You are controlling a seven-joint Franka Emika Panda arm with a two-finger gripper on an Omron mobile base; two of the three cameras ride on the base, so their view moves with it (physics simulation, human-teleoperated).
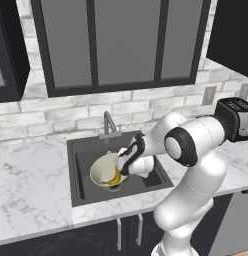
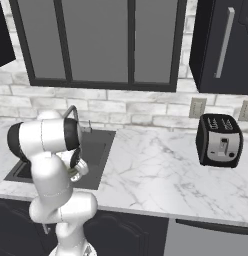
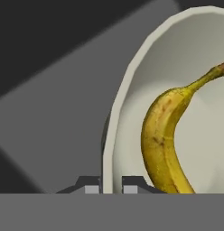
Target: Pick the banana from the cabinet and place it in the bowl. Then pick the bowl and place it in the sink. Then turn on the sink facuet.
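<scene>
- From the left base view, the round deep bowl, cream-white inside and greyish-olive outside, sat tilted inside the rectangular matte black sink, with the small curved yellow banana lying low in it.
- The bowl stood apart from the sink's left and rear walls, and bare black basin floor showed on its left; the slim grey metal faucet rose behind it at the back rim, on the white marble counter.
- My claw was at the bowl's right rim, its fingers drawn nearly together on that rim.
- From the right base view, my own white arm covered most of the sink; only its right side and front left corner showed, with wide open counter running to a black and silver toaster.
- The black panel-doored wall cabinet with its long silver bar handle hung above the toaster, door closed.
- From the hand view, the bowl's thin pale rim ran down between my two dark fingertips, one outside the wall and one inside.
- The banana, yellow with brown speckles and a brownish stem tip, lay curved against the cream inside, just beside my inner fingertip; the dark grey sink surface lay beyond the rim.
</scene>
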